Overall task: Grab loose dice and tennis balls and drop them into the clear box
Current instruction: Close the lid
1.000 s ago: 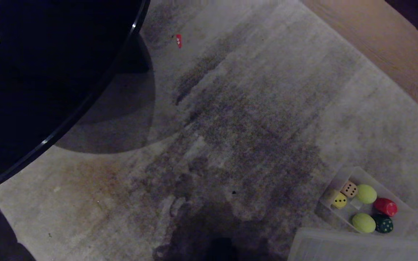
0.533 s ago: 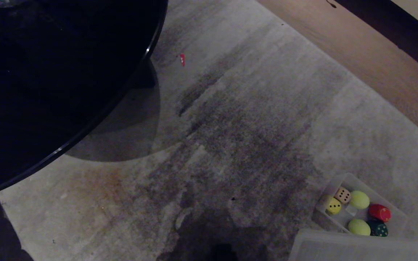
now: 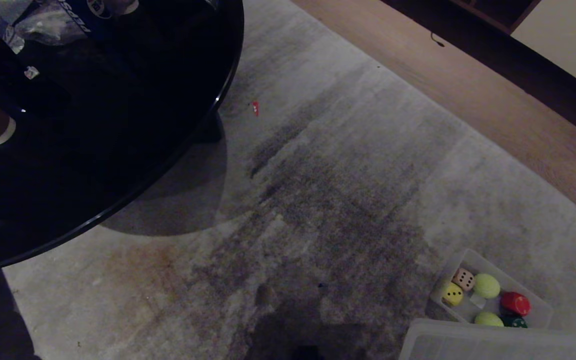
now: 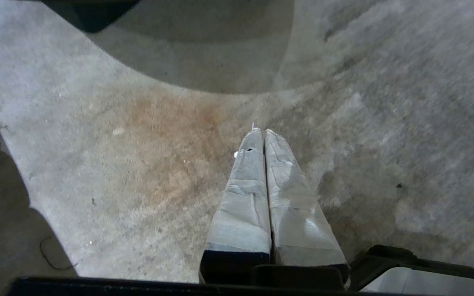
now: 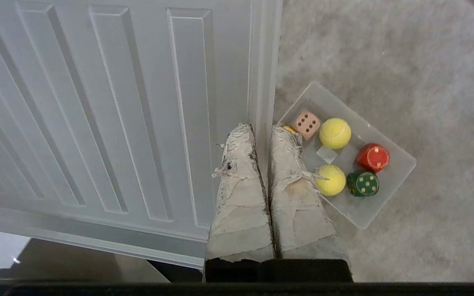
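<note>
Camera tilted up; clear box [image 3: 538,314] unmoved.

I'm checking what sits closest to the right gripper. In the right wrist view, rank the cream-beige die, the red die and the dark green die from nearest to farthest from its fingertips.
1. Cream-beige die: beside the right gripper fingertips, at the clear box's near end.
2. Dark green die: farther along the box.
3. Red die: by the box's far wall, only slightly farther than the green.

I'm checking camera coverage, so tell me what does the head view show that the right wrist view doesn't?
Only the head view shows the black round table and the small red scrap on the rug. Only the right wrist view shows the right hand, shut and empty. Both show the clear box holding dice and tennis balls, the ribbed lid and the rug.
</note>
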### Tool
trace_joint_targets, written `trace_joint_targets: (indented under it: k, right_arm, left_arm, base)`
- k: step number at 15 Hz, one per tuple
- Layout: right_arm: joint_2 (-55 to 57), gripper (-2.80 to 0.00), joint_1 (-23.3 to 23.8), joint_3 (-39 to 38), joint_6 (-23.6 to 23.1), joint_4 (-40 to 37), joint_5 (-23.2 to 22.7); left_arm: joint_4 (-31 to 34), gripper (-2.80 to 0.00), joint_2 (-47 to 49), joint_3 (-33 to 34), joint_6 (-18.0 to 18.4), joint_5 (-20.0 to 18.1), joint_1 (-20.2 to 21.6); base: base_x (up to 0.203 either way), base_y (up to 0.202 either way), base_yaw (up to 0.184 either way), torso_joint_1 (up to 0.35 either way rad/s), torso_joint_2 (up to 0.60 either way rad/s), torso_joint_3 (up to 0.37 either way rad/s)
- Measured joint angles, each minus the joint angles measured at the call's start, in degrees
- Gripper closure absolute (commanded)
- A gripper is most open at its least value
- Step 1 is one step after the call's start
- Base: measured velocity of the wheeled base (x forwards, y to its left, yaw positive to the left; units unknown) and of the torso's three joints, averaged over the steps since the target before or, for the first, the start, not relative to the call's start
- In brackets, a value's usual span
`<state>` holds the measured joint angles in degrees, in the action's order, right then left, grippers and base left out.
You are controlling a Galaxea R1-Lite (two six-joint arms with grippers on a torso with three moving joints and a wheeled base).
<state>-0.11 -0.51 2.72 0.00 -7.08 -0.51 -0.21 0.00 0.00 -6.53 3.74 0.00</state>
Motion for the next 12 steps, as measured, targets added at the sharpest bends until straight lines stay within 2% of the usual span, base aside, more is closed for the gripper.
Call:
trace_joint_targets:
  k: [12]
  right_arm:
    - [0.01,0.00,0.00,-0.05,0.00,0.00,0.00]
  left_arm:
    - [-0.01,0.00,0.00,0.00,-0.08,0.00,0.00]
  base:
    - [0.000,0.000,0.000,0.003,0.00,0.203]
